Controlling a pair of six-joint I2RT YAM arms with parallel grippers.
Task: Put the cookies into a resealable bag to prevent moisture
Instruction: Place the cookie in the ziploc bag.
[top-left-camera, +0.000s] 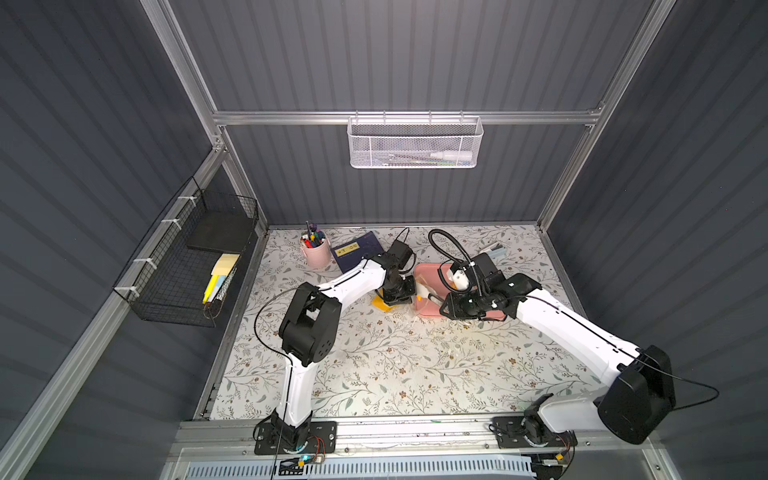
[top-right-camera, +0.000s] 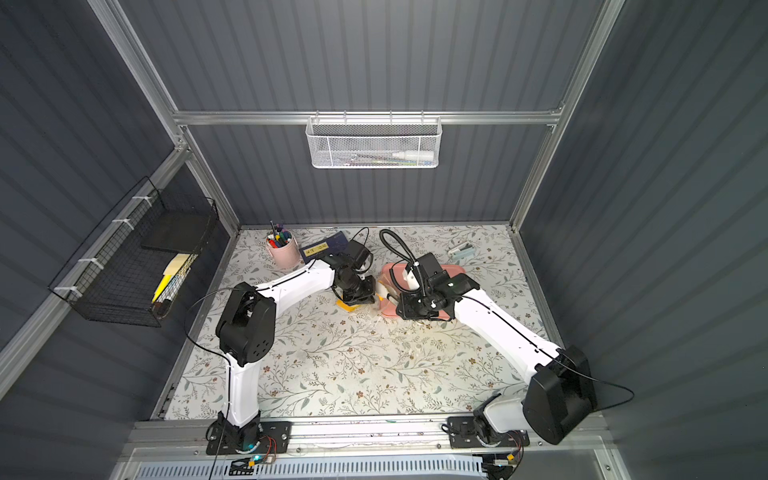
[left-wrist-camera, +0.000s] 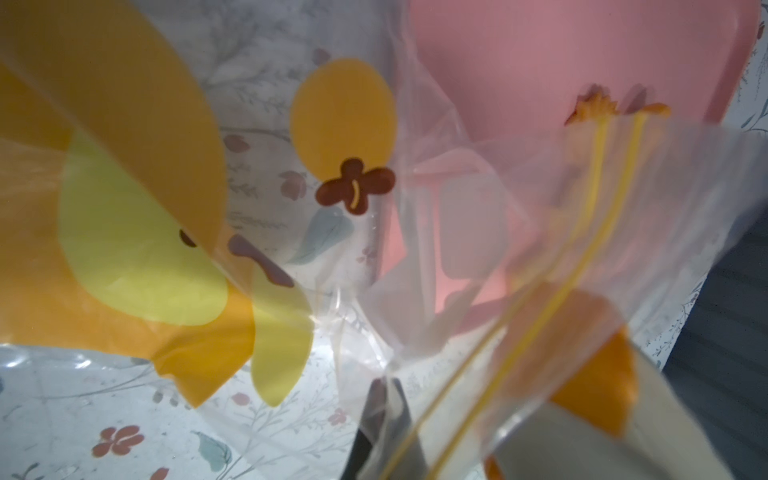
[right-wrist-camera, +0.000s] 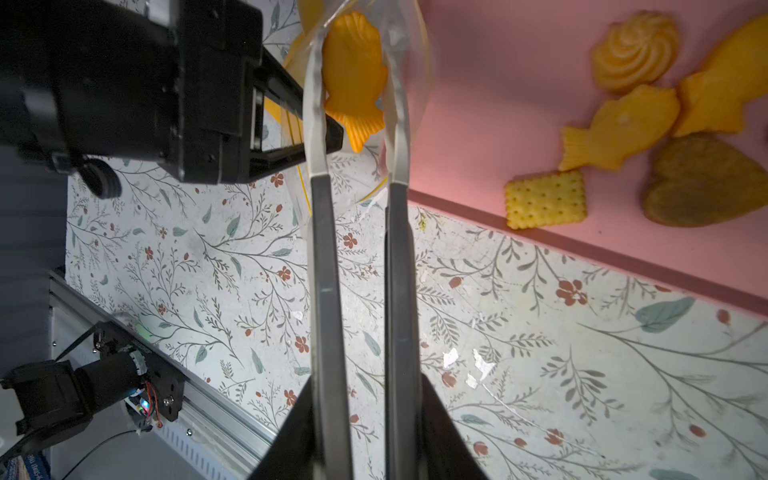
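Observation:
My right gripper (right-wrist-camera: 353, 45) is shut on tongs that hold an orange fish-shaped cookie (right-wrist-camera: 353, 83), with clear film curving round their tips. That film is the resealable bag (left-wrist-camera: 478, 257), clear with yellow seal strips (left-wrist-camera: 540, 316) and a yellow-orange cartoon patch (left-wrist-camera: 137, 232). My left gripper (left-wrist-camera: 386, 399) is shut on the bag's film near the seal. The held cookie (left-wrist-camera: 598, 357) shows orange through the bag. Several cookies lie in the pink tray (right-wrist-camera: 498, 104): a swirl (right-wrist-camera: 636, 54), a fish (right-wrist-camera: 619, 129), a square cracker (right-wrist-camera: 546, 199) and a brown heart (right-wrist-camera: 702, 183). In both top views the grippers meet at the tray's left end (top-left-camera: 422, 299) (top-right-camera: 380, 299).
A pink pen cup (top-left-camera: 316, 249) and a dark blue book (top-left-camera: 357, 249) stand behind the left arm. A small pale object (top-left-camera: 492, 249) lies at the back right. A black wire basket (top-left-camera: 187, 270) hangs on the left wall, a white mesh basket (top-left-camera: 413, 143) on the back wall.

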